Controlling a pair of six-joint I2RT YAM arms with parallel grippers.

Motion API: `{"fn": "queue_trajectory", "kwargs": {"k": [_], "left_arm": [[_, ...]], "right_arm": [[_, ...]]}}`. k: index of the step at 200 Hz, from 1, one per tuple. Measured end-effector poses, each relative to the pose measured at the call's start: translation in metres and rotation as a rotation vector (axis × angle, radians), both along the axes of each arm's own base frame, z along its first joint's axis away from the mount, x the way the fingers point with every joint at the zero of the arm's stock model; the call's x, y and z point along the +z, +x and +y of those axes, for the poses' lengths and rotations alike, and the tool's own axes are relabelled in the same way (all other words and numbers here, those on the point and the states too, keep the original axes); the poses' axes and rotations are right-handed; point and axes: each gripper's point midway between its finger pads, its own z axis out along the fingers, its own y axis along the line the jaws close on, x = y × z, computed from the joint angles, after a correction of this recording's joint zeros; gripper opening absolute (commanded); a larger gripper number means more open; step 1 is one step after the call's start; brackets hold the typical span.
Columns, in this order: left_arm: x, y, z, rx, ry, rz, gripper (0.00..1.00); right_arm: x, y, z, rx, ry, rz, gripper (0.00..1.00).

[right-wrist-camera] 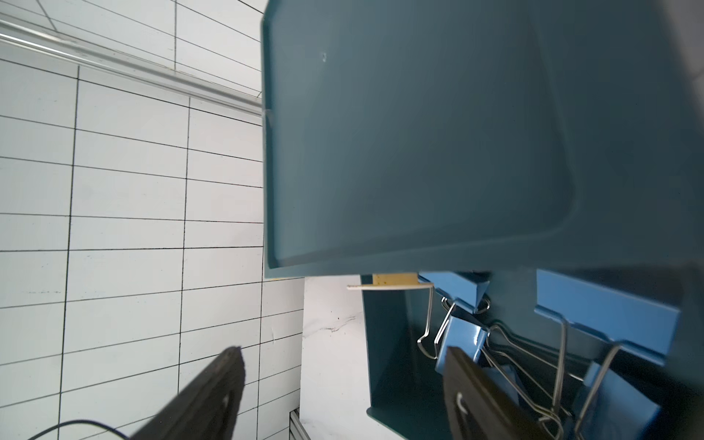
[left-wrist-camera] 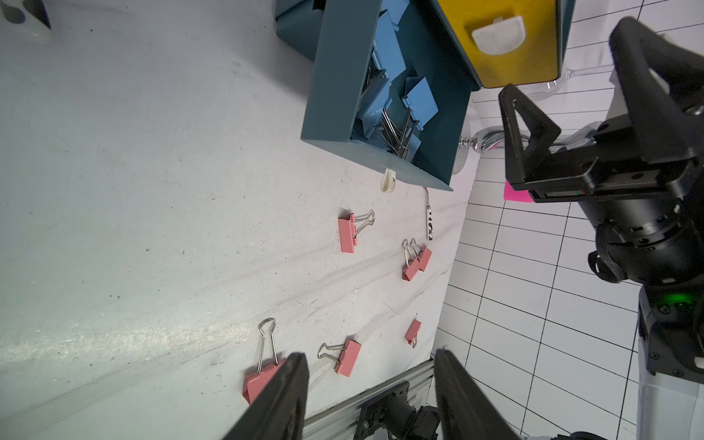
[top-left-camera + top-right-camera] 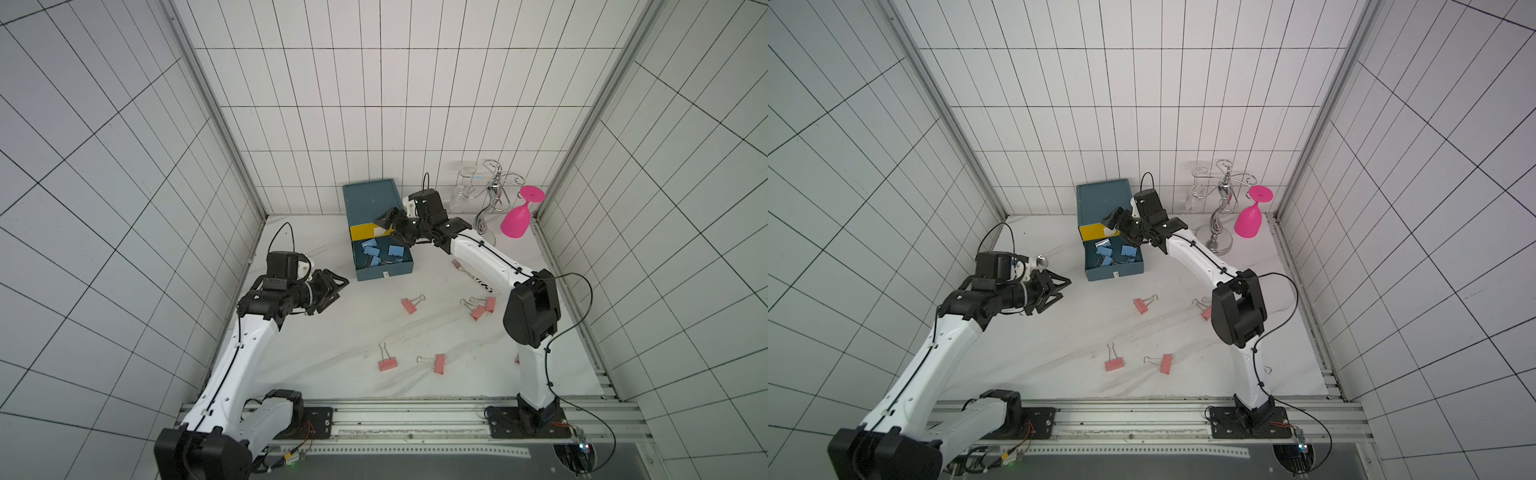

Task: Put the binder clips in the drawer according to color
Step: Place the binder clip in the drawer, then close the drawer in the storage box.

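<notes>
Binder clips [image 2: 348, 232], pink: count, place?
— Six, loose on table [image 3: 332, 332], robot-side of drawer [image 3: 384, 272].
— Blue ones [image 3: 395, 250]?
— Inside open drawer, tangled; count unclear.
— Grippers?
— Left gripper [image 3: 343, 289] agape, empty, above table. Right gripper [image 3: 385, 227] spread, empty, over drawer.

One salmon-pink binder clip [image 3: 517, 358] mostly behind the right arm [image 3: 533, 372], only an edge visible.

Blue binder clips [image 3: 395, 250] piled in open teal drawer [image 3: 384, 274], salmon-pink clips [image 3: 409, 306] scattered flat just outside it
</notes>
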Motion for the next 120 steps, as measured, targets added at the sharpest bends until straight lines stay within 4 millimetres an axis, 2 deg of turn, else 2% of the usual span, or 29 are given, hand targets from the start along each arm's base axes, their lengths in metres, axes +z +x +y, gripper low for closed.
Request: {"fn": "queue_trajectory", "kwargs": {"k": [25, 49, 63, 82, 98, 109, 120], "left_arm": [[-0.002, 0.002, 0.000, -0.001, 0.000, 0.008, 0.57], [-0.004, 0.005, -0.001, 0.001, -0.002, 0.010, 0.57], [-0.004, 0.008, -0.001, 0.005, -0.006, 0.008, 0.56], [-0.003, 0.012, -0.001, 0.013, -0.015, 0.003, 0.56], [-0.003, 0.017, -0.002, 0.018, -0.026, 0.004, 0.53], [-0.003, 0.021, -0.003, 0.024, -0.038, 0.006, 0.47], [-0.004, 0.026, -0.005, 0.026, -0.050, 0.004, 0.36]], "right_arm": [[0.020, -0.006, -0.022, -0.004, -0.002, -0.043, 0.68], [0.040, -0.020, -0.048, -0.002, -0.024, -0.092, 0.62], [0.045, -0.029, -0.064, 0.002, -0.048, -0.114, 0.60], [0.038, -0.041, -0.084, 0.005, -0.091, -0.111, 0.57], [0.023, -0.047, -0.101, 0.009, -0.128, -0.079, 0.52], [0.007, -0.050, -0.112, 0.011, -0.154, -0.046, 0.43], [-0.010, -0.052, -0.122, 0.011, -0.175, -0.001, 0.33]]}}
